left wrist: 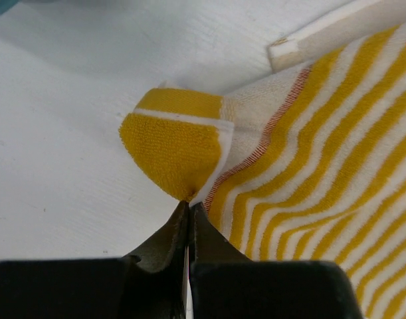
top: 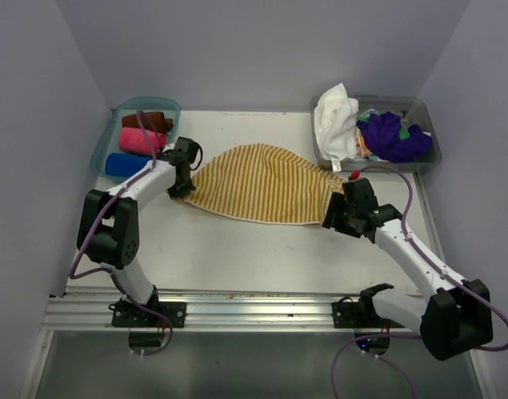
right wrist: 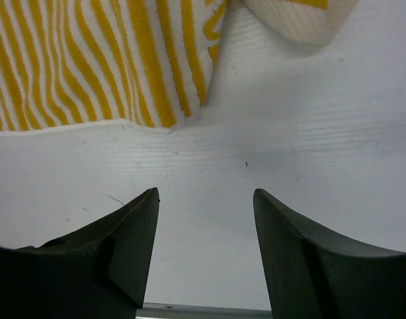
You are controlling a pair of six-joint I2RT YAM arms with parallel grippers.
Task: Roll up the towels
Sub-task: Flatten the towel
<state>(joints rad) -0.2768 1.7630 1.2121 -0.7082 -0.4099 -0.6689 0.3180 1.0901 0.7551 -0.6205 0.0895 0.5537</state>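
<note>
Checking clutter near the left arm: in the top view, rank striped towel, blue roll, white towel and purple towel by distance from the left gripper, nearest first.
1. Striped towel: its corner in the left gripper.
2. Blue roll: left bin.
3. White towel: right bin, left side.
4. Purple towel: right bin, right side.

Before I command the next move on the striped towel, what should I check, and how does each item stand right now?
1. Left tool shut on the striped towel at its corner: ok.
2. Right tool gripping the towel: not ok. It is open over bare table, short of the towel's edge.
3. Towel lying flat throughout: not ok. It is bunched at the pinched corner.
4. Towel apart from the right bin: cannot tell. Its far right part reaches close to the bin's wall.
5. Arms apart from each other: ok.
</note>
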